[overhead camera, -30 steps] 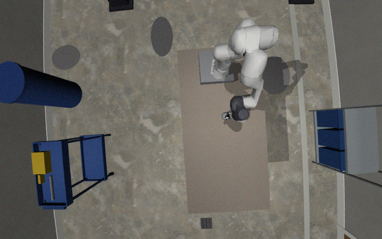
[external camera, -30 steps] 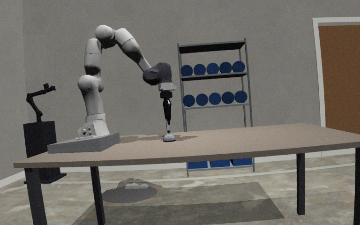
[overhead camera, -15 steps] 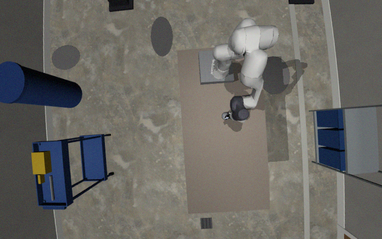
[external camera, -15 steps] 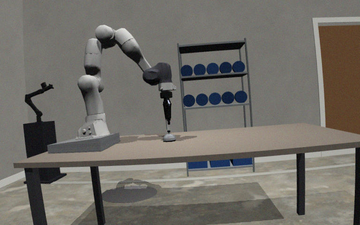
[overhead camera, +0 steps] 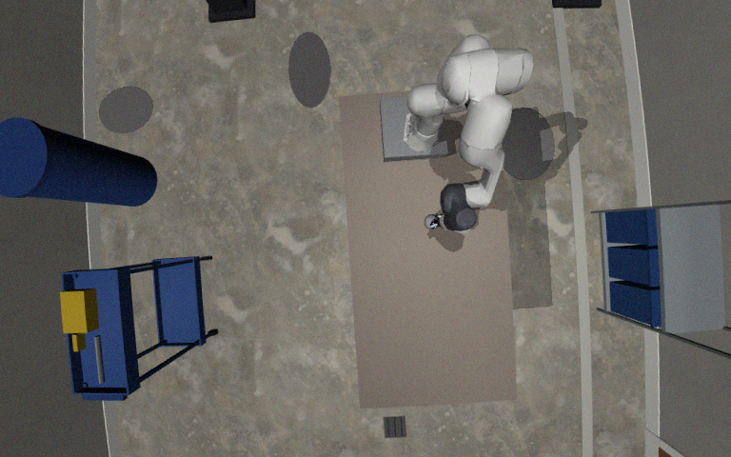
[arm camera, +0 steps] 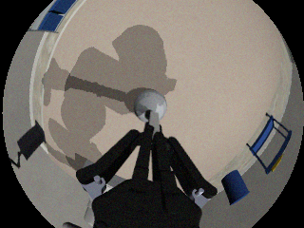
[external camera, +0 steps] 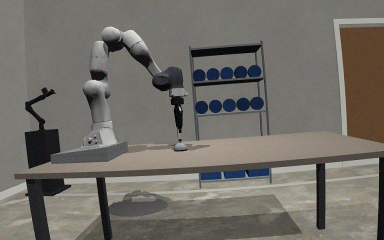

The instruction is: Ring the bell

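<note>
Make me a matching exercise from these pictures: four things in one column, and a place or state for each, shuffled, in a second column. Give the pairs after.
Things:
1. bell
2. pincer
3. shelf rack
4. arm's base plate

Places or states:
A. behind the table, holding blue discs
B. shut, pointing straight down over the bell's top
C. at one end of the table
D. standing upright on the table under the pincer

Pairs: 1-D, 2-B, 3-A, 4-C

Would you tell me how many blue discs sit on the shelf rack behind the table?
10: five in a row on the shelf rack's upper shelf, five on the shelf below. Others could be hidden behind them.
</note>
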Controlling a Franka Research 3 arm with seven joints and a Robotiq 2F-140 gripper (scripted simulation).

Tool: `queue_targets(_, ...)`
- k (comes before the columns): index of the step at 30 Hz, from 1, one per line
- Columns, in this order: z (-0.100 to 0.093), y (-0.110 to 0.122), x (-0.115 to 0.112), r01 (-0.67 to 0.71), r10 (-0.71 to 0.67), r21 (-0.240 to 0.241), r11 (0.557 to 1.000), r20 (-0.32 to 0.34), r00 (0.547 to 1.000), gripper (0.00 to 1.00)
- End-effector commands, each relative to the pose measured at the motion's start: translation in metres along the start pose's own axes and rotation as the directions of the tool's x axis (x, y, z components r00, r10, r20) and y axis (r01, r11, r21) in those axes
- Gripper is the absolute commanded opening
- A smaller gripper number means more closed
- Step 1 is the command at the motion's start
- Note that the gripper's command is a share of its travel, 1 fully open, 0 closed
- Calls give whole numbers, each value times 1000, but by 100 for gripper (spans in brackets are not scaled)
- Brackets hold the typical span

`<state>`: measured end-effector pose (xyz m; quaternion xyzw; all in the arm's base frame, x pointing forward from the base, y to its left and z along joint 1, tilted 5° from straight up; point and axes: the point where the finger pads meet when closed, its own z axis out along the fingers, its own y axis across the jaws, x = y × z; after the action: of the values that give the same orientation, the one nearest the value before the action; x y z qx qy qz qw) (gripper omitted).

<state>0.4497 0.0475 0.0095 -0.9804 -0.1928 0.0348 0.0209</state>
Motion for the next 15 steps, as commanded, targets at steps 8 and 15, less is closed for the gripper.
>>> queue_targets(8, 8, 0, -1, 2, -2, 1, 1000, 1, 1000, 0)
queue_targets(15, 11, 0, -1, 2, -2, 1, 1000, 1, 1000, 0)
